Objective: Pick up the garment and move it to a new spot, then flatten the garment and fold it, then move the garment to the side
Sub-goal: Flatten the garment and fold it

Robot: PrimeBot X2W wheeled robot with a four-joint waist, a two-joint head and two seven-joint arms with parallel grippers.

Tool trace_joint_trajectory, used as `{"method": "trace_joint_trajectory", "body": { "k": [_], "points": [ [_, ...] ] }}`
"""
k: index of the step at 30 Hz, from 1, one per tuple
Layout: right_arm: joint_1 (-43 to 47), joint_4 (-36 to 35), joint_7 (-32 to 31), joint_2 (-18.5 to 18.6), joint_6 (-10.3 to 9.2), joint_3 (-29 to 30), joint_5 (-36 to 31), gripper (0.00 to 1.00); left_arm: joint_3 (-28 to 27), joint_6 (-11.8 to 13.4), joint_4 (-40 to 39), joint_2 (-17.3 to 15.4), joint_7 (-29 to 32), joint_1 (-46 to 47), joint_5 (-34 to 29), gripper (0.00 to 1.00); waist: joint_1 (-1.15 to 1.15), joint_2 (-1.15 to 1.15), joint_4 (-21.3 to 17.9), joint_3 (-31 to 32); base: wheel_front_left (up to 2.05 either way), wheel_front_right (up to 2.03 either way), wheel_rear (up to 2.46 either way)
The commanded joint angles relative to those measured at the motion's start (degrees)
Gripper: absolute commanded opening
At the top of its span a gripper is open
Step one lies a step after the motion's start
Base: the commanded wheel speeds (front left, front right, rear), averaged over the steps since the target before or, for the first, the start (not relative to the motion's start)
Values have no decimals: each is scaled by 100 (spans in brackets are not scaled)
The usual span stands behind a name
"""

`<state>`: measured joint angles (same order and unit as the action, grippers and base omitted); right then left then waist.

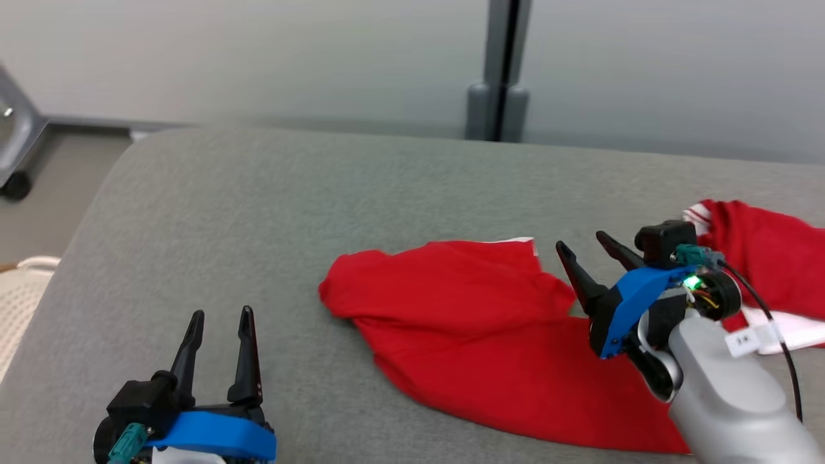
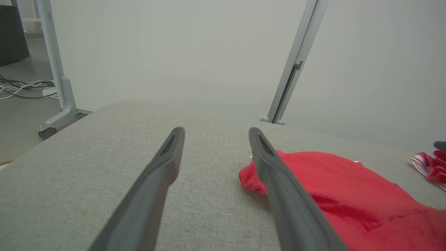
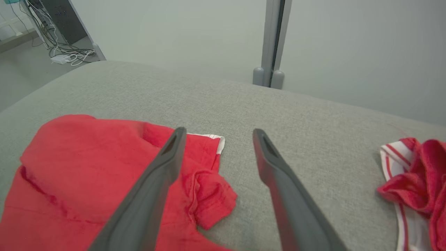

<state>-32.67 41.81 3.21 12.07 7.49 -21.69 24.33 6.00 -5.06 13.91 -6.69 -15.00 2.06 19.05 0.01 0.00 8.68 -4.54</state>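
The garment (image 1: pixel 477 322) is red with white trim and lies rumpled and partly folded over itself on the grey cushioned surface (image 1: pixel 258 212). It also shows in the left wrist view (image 2: pixel 348 195) and the right wrist view (image 3: pixel 87 167). My right gripper (image 1: pixel 583 243) hovers over the garment's right part, open with nothing between its fingers. My left gripper (image 1: pixel 220 314) stands open at the lower left, apart from the garment's left edge and holding nothing.
A second red and white striped cloth (image 1: pixel 767 270) lies at the right edge, also in the right wrist view (image 3: pixel 418 181). A grey post (image 1: pixel 499 77) rises behind the surface. A white basket (image 1: pixel 19 290) sits off the left edge; cables (image 3: pixel 66 55) lie on the floor.
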Motion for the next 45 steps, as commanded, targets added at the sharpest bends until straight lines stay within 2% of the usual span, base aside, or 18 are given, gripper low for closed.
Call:
{"method": "trace_joint_trajectory", "body": {
  "k": [1, 4, 6, 11, 12, 13, 14, 15, 20, 24, 26, 28, 35, 37, 39, 40, 45],
  "points": [
    [-251, 277, -194, 101, 1, -101, 113, 100, 14, -33, 39, 41, -25, 145, -42, 100, -1, 0, 465, -401, 0, 0, 0],
    [-509, 901, -808, 215, 0, -176, 290, 100, 9, -64, 94, 97, -25, 233, -46, 100, -1, 0, 688, -546, 0, 0, 0],
    [-682, 1207, -1171, 155, 1, -181, 441, 100, 11, -98, 141, 132, -25, 271, -47, 100, -1, 0, 805, -616, 0, 0, 0],
    [-719, 1533, -1731, 106, 1, -433, 604, 100, -14, -134, 256, 178, -25, 297, -60, 100, -1, 0, 896, -664, 0, 0, 0],
    [-690, 1533, -1825, 97, 8, -529, 665, 94, -24, -140, 271, 186, -25, 303, -59, 100, -1, 0, 904, -669, 0, 0, 0],
    [-653, 1505, -1890, 82, 8, -627, 732, 59, -33, -151, 282, 191, -25, 307, -62, 100, -1, 0, 911, -675, 0, 0, 0],
    [-630, 1459, -1935, 86, 8, -733, 798, 15, -43, -156, 294, 193, -25, 313, -74, 100, -1, 0, 911, -679, 0, 0, 0],
    [-626, 1410, -1930, 118, 8, -816, 841, 0, -57, -162, 306, 195, -25, 322, -82, 100, -1, 0, 903, -685, 0, 0, 0],
    [-938, 1210, -1387, 380, -4, -922, 943, 0, -83, -197, 345, 198, -25, 358, -134, 100, -1, 0, 774, -707, 0, 0, 0],
    [-1399, 1313, -787, 488, 0, -702, 887, 0, -66, -214, 289, 185, -25, 471, -165, 100, -1, 0, 683, -904, 0, 0, 0],
    [-1691, 1453, -626, 543, 0, -493, 947, 0, -43, -221, 247, 184, -24, 557, -177, 100, -1, 0, 672, -1108, 0, 0, 0],
    [-2105, 1652, -456, 766, -2, -330, 796, 0, 4, -234, 208, 197, -24, 685, -180, 100, -1, 0, 696, -1341, 0, 0, 0],
    [-3012, 2494, -31, 1003, 1, 79, 481, 0, 126, -253, 229, 252, -25, 1024, -143, 100, -1, 0, 820, -1838, 0, 0, 0],
    [-3095, 2675, 50, 940, 1, 129, 443, 40, 130, -246, 259, 260, -25, 1051, -141, 100, -1, 0, 822, -1839, 0, 0, 0],
    [-3161, 2796, 287, 994, -1, 165, 387, 61, 119, -242, 299, 266, -25, 1084, -158, 100, -1, 0, 778, -1800, 0, 0, 0],
    [-3159, 2861, 419, 975, 0, 217, 383, 100, 123, -243, 317, 264, -25, 1096, -170, 100, -1, 0, 749, -1765, 0, 0, 0],
    [-2815, 3044, 796, 625, 1, 247, 310, 100, 112, -245, 401, 170, -25, 1043, -170, 100, -1, 0, 460, -1387, 0, 0, 0]
  ]
}}
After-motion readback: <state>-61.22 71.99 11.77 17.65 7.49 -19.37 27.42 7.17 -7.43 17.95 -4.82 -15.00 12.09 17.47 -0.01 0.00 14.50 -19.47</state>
